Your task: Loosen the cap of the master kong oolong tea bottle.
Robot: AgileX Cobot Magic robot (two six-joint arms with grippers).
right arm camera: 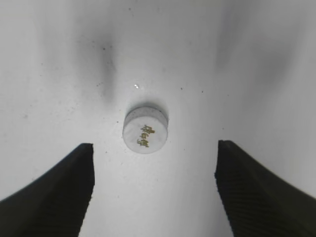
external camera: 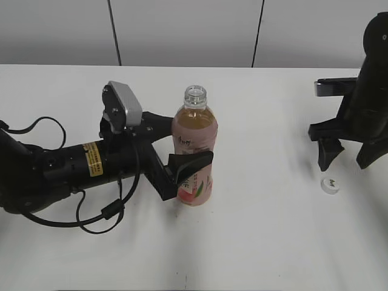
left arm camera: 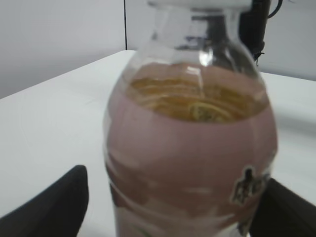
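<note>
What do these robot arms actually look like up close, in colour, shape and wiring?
Both arms are matte black. The left arm is a thick tube with a yellow warning sticker, loose black cables looping round it and a grey camera box near the wrist. The right gripper ends in black wedge-shaped jaws with ribbed inner faces.

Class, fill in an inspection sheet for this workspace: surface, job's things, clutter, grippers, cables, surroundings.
Surface: white table, faintly speckled.
Job's things: oolong tea bottle upright, neck open; white cap lying apart on the table, printed top up.
Clutter: nothing seen.
Grippers: left gripper clamped around the bottle's label; right gripper open above the cap, not touching it.
Cables: black cable looped beside the left arm.
Surroundings: pale wall panels with dark seams.
</note>
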